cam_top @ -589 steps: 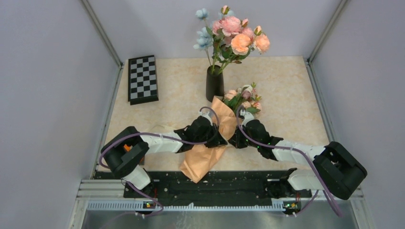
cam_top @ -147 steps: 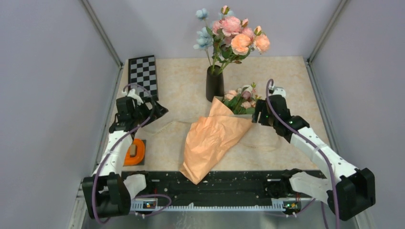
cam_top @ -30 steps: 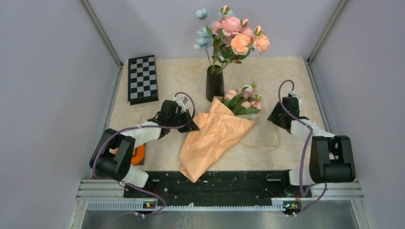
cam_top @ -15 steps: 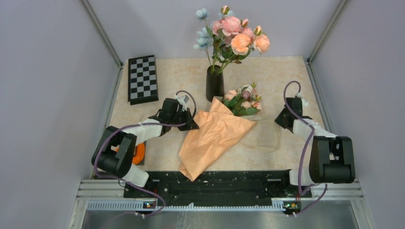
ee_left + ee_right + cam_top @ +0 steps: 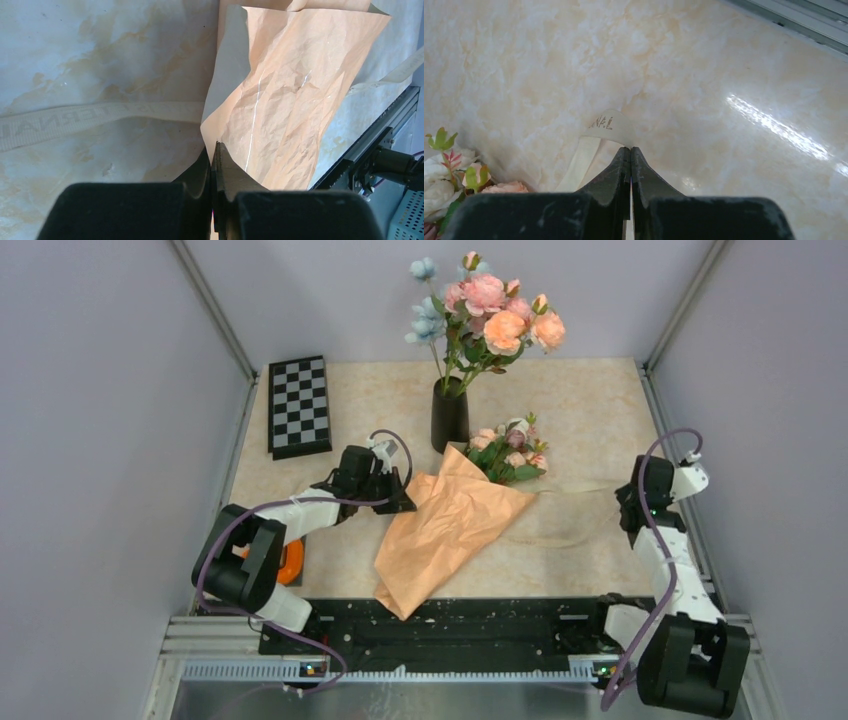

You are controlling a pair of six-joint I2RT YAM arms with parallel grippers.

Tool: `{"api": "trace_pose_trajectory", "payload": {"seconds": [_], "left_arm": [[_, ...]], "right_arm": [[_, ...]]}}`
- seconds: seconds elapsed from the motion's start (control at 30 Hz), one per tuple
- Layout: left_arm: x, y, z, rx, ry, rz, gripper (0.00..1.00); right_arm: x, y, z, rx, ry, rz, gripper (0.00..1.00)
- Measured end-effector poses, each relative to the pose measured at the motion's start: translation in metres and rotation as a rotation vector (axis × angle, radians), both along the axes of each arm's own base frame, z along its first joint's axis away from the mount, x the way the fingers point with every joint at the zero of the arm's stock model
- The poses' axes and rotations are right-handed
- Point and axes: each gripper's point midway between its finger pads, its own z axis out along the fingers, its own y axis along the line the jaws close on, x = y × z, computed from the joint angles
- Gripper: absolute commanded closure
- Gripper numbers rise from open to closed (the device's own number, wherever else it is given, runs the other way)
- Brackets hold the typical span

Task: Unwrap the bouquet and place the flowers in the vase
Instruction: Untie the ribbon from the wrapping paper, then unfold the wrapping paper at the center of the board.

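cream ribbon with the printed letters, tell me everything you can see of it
The flat cream ribbon looks like thin woven fabric with pale printed lettering. One end folds into a small loop pinched in the shut right gripper. In the top view it runs in a nearly straight line from the bouquet across to that gripper. Another stretch lies flat on the marble-look table in the left wrist view and disappears under the peach-orange paper wrap.

A cream marbled tabletop [image 5: 590, 410] is enclosed by plain pale-grey walls [image 5: 100, 390] at nine, twelve and three o'clock.
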Motion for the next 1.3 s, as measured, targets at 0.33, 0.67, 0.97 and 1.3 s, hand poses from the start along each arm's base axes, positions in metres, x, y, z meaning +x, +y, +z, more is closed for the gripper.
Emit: {"api": "trace_pose_trajectory", "payload": {"seconds": [0.33,0.67,0.97,1.3], "left_arm": [[-0.001,0.000,0.000,0.006,-0.010,-0.018,1.00],[0.007,-0.006,-0.003,-0.006,-0.005,-0.032,1.00],[0.016,-0.016,-0.026,-0.021,0.051,-0.042,1.00],[0.051,-0.033,-0.021,-0.071,0.017,-0.022,1.00]], "right_arm": [[-0.036,-0.017,0.029,-0.067,-0.107,-0.142,0.75],[-0.030,-0.002,0.043,-0.090,-0.138,0.001,0.27],[0.005,0.088,0.017,0.150,-0.129,0.502,0.26],[-0.020,0.191,-0.032,0.401,-0.089,0.817,0.27]]}}
